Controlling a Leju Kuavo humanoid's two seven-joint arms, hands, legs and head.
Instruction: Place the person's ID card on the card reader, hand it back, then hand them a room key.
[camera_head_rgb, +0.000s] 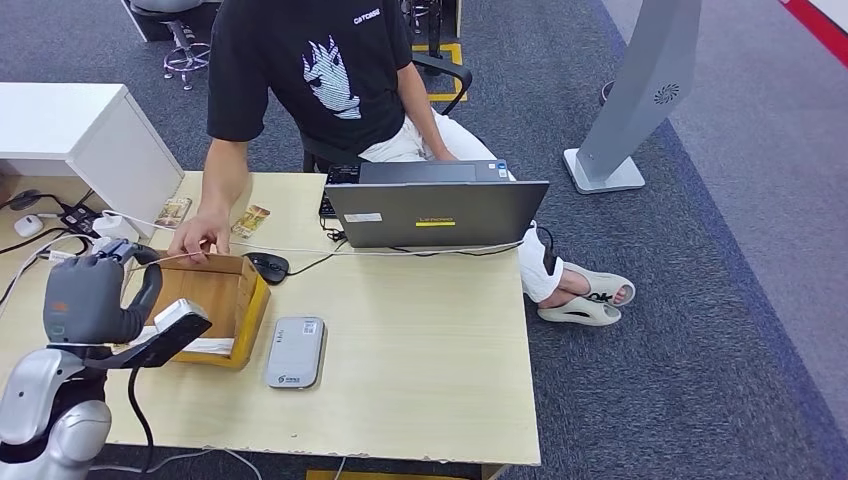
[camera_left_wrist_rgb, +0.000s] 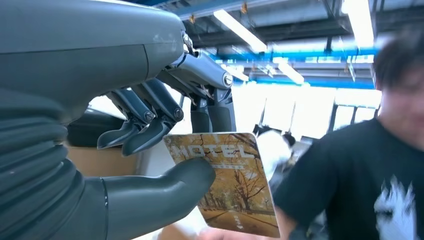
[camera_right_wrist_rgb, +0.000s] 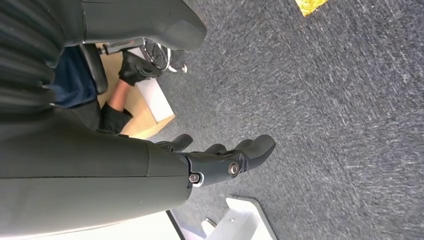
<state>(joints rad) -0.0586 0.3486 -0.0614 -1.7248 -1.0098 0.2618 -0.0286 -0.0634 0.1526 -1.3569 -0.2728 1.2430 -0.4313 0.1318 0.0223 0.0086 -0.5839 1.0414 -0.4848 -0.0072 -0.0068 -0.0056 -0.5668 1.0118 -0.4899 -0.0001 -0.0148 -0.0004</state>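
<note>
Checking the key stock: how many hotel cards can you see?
3. One hotel card is held in the left hand; two more lie on the table beside the person's hand. The wooden box may hide others.

"HOTEL" on room key card (camera_left_wrist_rgb: 227, 182), "LENOVO" on laptop lid (camera_head_rgb: 436, 213)

Pale wood desk (camera_head_rgb: 430, 340) on dark grey carpet (camera_head_rgb: 720, 300), white cabinet (camera_head_rgb: 80, 130), ceiling strip lights (camera_left_wrist_rgb: 240, 30).
</note>
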